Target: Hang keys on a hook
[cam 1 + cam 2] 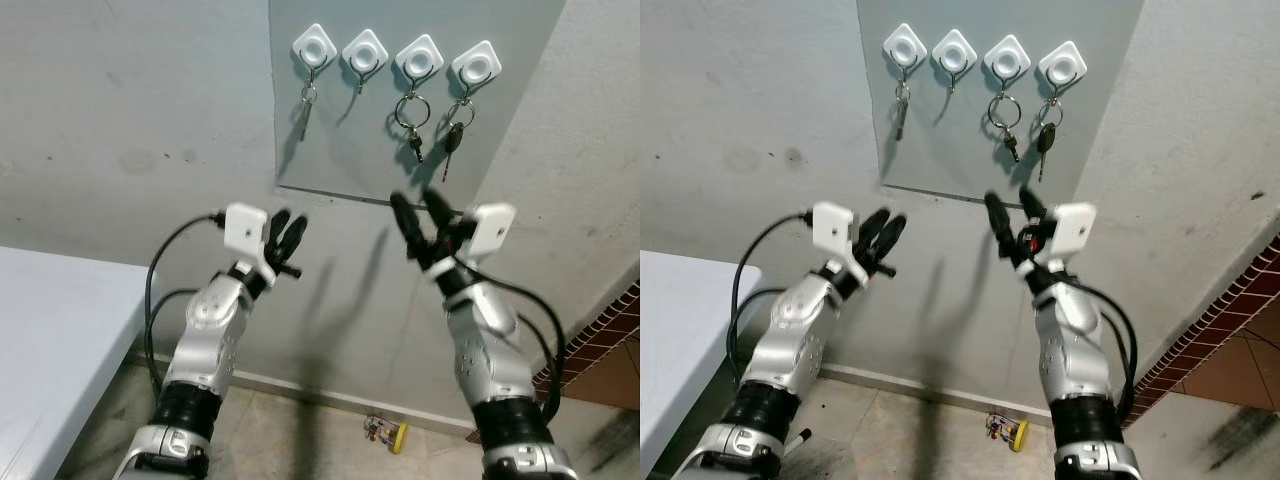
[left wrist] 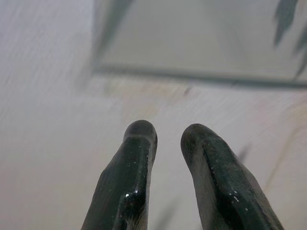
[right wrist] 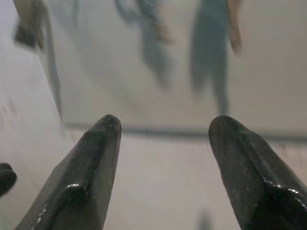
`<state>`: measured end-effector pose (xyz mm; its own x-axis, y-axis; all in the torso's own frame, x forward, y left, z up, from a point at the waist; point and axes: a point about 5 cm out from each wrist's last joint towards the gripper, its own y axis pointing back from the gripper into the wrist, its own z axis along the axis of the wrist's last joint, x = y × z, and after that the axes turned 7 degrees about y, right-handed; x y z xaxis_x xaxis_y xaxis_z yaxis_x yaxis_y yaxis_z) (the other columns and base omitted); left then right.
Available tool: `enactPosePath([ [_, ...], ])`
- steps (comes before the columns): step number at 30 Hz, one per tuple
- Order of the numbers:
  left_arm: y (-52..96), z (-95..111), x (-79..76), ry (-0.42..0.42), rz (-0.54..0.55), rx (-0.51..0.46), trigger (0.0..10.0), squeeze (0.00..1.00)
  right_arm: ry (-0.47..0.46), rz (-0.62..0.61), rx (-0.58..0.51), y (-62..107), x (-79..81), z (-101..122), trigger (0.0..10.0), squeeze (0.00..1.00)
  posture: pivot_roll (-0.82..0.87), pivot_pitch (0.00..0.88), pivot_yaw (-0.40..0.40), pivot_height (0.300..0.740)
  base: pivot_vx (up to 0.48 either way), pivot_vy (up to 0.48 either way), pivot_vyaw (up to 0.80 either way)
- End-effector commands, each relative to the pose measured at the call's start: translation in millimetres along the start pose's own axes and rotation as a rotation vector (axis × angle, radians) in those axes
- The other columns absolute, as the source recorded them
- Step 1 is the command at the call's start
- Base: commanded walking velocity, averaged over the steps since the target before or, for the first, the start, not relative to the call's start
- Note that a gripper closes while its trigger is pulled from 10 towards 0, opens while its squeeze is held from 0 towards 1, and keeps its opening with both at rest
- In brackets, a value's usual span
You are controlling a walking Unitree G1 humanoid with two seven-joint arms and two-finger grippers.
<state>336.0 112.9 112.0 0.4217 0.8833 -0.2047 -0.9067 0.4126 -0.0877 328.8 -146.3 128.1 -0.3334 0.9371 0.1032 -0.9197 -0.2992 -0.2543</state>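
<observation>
A grey panel (image 1: 350,150) on the wall carries a row of white hooks. The leftmost hook (image 1: 314,45) holds a silver key (image 1: 303,112). Nothing hangs on the second hook (image 1: 364,50). The third hook (image 1: 418,58) bears a ring with a dark key (image 1: 413,118), and the fourth hook (image 1: 474,66) a black-headed key (image 1: 455,135). Both grippers are raised below the panel and hold nothing. My left gripper (image 1: 290,220) is open by a narrow gap. My right gripper (image 1: 414,200) stands wide open just under the panel's lower edge, beneath the third hook's key.
A white tabletop (image 1: 50,330) juts in at the lower left. On the floor by the wall lies a small yellow object (image 1: 388,432). A brick edge (image 1: 600,340) shows at the lower right. Black cables (image 1: 160,270) loop beside the left arm.
</observation>
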Motion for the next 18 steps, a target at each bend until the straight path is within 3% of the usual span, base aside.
enactPosePath([
  [1, 5.8, -11.8, 6.7, -0.002, 0.047, 0.031, 10.0, 0.00, 0.004, -0.029, 0.054, 9.5, -1.9, -14.0, 10.0, 1.00, -0.08, 0.000, 0.003, 0.740, 0.000, 0.000, 0.00],
  [4, 20.2, -37.3, 15.7, -0.052, 0.096, 0.123, 10.0, 0.00, 0.021, -0.047, 0.179, 31.0, -3.4, -43.3, 10.0, 1.00, -0.09, 0.000, 0.005, 0.740, 0.000, 0.000, 0.00],
  [5, 20.2, -37.3, 15.7, -0.052, 0.096, 0.123, 10.0, 0.00, 0.021, -0.047, 0.179, 31.0, -3.4, -43.3, 10.0, 1.00, -0.09, 0.000, 0.005, 0.740, 0.000, 0.000, 0.00],
  [6, 31.1, -54.7, 19.5, -0.074, 0.108, 0.198, 10.0, 0.00, 0.028, -0.053, 0.286, 50.2, -3.8, -66.3, 10.0, 1.00, -0.09, 0.000, 0.011, 0.740, 0.000, 0.000, 0.00],
  [8, 36.6, -62.5, 20.4, -0.076, 0.103, 0.229, 10.0, 0.00, 0.024, -0.056, 0.326, 58.0, -3.8, -74.7, 10.0, 1.00, -0.09, 0.000, 0.010, 0.740, 0.000, 0.000, 0.00],
  [10, 57.2, -91.3, 20.9, -0.058, 0.096, 0.364, 10.0, 0.00, 0.043, -0.072, 0.480, 90.0, -2.9, -104.2, 10.0, 1.00, -0.10, 0.000, 0.012, 0.740, 0.000, 0.000, 0.00],
  [13, 69.0, -104.2, 23.0, -0.025, 0.131, 0.425, 10.0, 0.00, 0.034, -0.096, 0.564, 108.9, -4.4, -117.6, 10.0, 1.00, -0.10, 0.000, 0.016, 0.740, 0.000, 0.000, 0.00],
  [15, 70.3, -105.7, 23.4, -0.024, 0.135, 0.434, 10.0, 0.00, 0.036, -0.097, 0.571, 110.6, -4.5, -118.7, 10.0, 1.00, -0.10, 0.000, 0.016, 0.740, 0.000, 0.000, 0.00],
  [17, 87.5, -121.0, 26.3, 0.014, 0.191, 0.509, 10.0, 0.00, 0.020, -0.137, 0.710, 136.1, -6.0, -135.3, 10.0, 1.00, -0.11, 0.000, 0.020, 0.740, 0.000, 0.000, 0.00],
  [18, 90.7, -123.8, 26.3, 0.014, 0.195, 0.524, 10.0, 0.00, 0.021, -0.148, 0.733, 140.7, -6.6, -137.8, 10.0, 1.00, -0.11, 0.000, 0.020, 0.740, 0.000, 0.000, 0.00],
])
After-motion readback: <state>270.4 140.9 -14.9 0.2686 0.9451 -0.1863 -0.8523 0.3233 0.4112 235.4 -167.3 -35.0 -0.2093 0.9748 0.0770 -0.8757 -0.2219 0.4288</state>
